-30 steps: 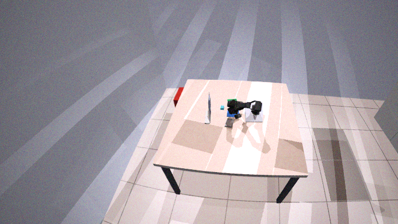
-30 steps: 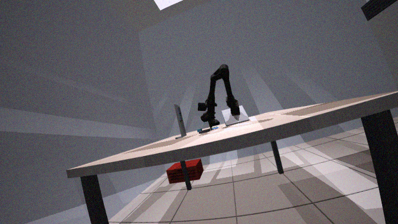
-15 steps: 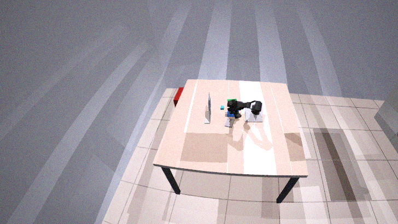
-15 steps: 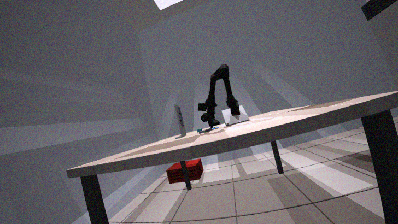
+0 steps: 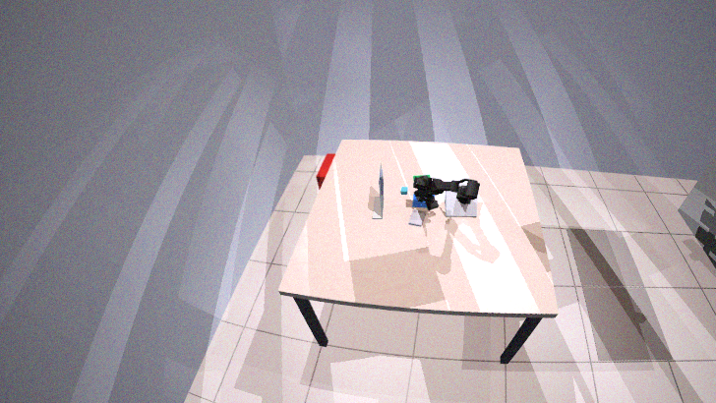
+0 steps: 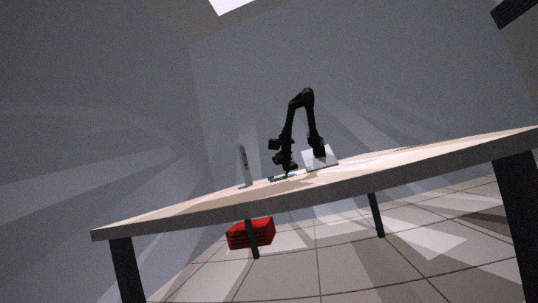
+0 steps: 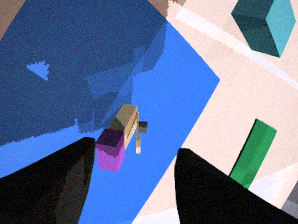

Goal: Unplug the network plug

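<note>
The plug (image 7: 110, 156), tan with a purple rear part, lies on the blue marked square (image 7: 167, 85) (image 5: 418, 201) in the wrist view. Its thin tab (image 7: 138, 142) shows along its right side. My gripper (image 7: 136, 153) (image 6: 287, 174) is open, low over the square. The plug's purple end is between the fingertips, close beside the left finger; whether they touch I cannot tell. The upright panel (image 5: 381, 195) (image 6: 244, 165) stands apart from the gripper, to its left in the top and exterior views. The plug is too small to make out in the top and exterior views.
A teal block (image 7: 281, 26) (image 5: 403, 191) lies beyond the square's corner. A green bar (image 7: 254, 152) lies beside the square. A small pale piece (image 5: 416, 218) lies near the square. The arm stands on a pale plate (image 5: 459, 208).
</note>
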### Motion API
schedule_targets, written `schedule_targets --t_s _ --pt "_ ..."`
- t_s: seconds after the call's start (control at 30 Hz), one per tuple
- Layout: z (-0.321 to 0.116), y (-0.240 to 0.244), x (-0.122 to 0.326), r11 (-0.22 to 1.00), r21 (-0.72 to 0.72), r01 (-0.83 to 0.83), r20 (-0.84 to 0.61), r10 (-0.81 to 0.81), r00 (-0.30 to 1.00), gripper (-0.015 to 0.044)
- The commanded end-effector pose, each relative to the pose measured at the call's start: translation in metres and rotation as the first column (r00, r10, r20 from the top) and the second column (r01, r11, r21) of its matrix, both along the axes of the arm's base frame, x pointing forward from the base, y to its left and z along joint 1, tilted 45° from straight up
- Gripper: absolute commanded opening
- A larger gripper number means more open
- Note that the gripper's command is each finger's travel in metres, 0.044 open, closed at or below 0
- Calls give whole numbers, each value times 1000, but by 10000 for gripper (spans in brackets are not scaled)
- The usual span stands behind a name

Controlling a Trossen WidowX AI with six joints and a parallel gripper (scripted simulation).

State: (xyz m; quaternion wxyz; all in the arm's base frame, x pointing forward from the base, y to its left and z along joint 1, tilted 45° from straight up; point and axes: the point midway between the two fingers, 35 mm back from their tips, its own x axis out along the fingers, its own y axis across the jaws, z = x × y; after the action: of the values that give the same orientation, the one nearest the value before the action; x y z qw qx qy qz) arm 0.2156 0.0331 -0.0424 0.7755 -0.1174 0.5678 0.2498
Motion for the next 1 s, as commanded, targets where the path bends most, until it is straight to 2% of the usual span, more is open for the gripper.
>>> schedule_targets --t_s 0.0,0.97 --pt "3 -1 -1 1000 2 -3 0 3 1000 156" --pt "29 -19 2 1000 -4 -3 -2 3 1000 156"
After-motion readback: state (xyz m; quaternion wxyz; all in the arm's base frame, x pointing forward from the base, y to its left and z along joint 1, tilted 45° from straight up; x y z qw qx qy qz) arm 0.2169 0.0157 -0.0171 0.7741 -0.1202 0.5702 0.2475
